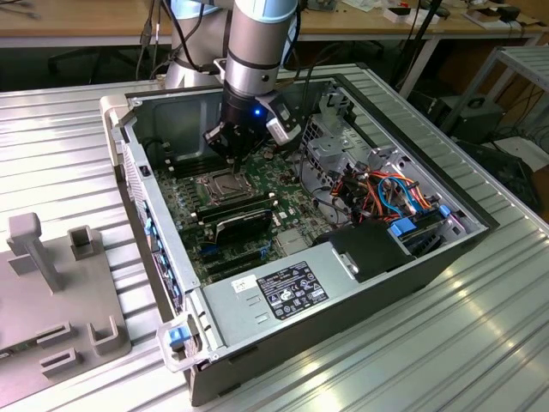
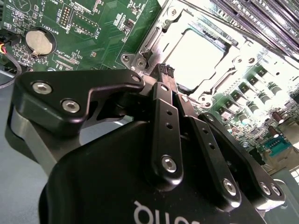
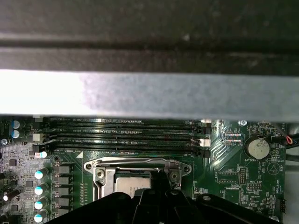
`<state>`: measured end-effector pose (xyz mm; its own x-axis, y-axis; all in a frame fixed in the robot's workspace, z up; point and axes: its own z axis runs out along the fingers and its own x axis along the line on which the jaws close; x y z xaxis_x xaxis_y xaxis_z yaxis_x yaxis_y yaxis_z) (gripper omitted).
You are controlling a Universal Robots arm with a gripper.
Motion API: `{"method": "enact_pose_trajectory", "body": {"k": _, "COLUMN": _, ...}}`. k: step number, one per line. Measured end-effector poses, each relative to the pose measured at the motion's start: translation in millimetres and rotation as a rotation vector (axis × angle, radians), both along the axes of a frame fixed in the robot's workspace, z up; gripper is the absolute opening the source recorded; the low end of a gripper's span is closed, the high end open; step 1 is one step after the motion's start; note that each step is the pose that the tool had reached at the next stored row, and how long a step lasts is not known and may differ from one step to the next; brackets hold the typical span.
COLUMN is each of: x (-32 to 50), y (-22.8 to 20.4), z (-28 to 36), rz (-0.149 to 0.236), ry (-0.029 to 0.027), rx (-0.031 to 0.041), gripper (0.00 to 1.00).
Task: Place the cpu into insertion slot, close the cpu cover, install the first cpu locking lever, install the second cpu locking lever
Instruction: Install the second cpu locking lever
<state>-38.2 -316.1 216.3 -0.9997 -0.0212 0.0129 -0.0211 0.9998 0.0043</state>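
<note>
The small square cpu (image 2: 198, 55) with its pale silver-tan metal top lay seated in the square insertion slot (image 1: 225, 184) with a silvery metal rim, on the green circuit board (image 1: 283, 219) inside the open grey computer case (image 1: 377, 283) that rested on the ribbed metal worktop (image 1: 446, 343). The thin silvery metal cpu cover (image 2: 159, 35) framed the chip, apparently already folded down. Directly above the socket's edge hung the black claw (image 2: 171, 79), fingers pressed together and gripping nothing, tips pointing down beside the frame, with the long black memory slots (image 3: 126, 137) just beyond.
</note>
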Motion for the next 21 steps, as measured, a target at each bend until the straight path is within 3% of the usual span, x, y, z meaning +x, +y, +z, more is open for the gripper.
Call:
{"method": "enact_pose_trajectory", "body": {"k": 2, "x": 0.0, "y": 0.0, "z": 0.9, "rz": 0.000, "ry": 0.0000, "rx": -0.0001, "gripper": 0.11}}
{"method": "enact_pose_trajectory", "body": {"k": 7, "x": 0.0, "y": 0.0, "z": 9.8, "rz": 0.000, "ry": -0.0001, "rx": 0.0001, "gripper": 0.11}}
{"method": "enact_pose_trajectory", "body": {"k": 18, "x": 0.0, "y": 0.0, "z": 10.5, "rz": 0.000, "ry": 0.0000, "rx": 0.0000, "gripper": 0.11}}
{"method": "enact_pose_trajectory", "body": {"k": 21, "x": 0.0, "y": -1.7, "z": 10.5, "rz": 0.000, "ry": 0.0000, "rx": 0.0000, "gripper": 0.11}}
